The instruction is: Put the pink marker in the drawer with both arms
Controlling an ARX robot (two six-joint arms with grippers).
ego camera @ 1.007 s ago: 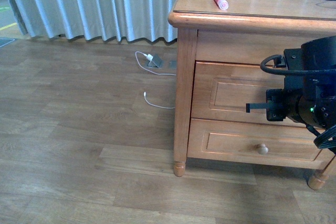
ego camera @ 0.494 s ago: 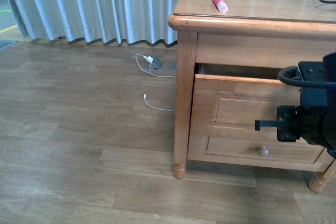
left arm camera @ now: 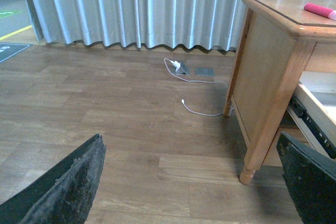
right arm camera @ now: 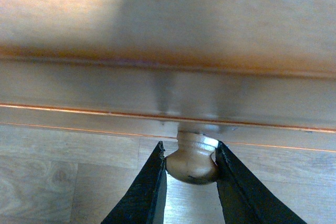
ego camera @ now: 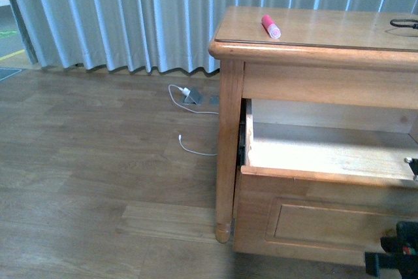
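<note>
Front: I see the short bright pink marker [ego camera: 270, 26] lying on the honey-brown wooden chest top [ego camera: 339, 31], above the open topmost drawer [ego camera: 326, 155], its axis roughly front to back.
Left wrist: my left gripper [left arm camera: 190, 145] gapes wide and empty, with the marker higher and ahead.
Right wrist: my right gripper [right arm camera: 191, 150] clamps the round pale knob [right arm camera: 192, 162].

Place: we take it for a home-style room, a bedroom or a living room.
Furniture: a honey-brown wooden chest [ego camera: 230, 129] on turned legs, built like a bedside cabinet.
Floor: wood-look plank floor [ego camera: 98, 181] throughout.
Backdrop: a pale grey pleated curtain [ego camera: 130, 17] hanging down to the floor.
Household trace: a white charger with its cable [ego camera: 188, 91] lying beside a grey floor socket [left arm camera: 205, 71].
Odd note: we see a yellow line [left arm camera: 16, 32] on the floor past the curtain's edge.
</note>
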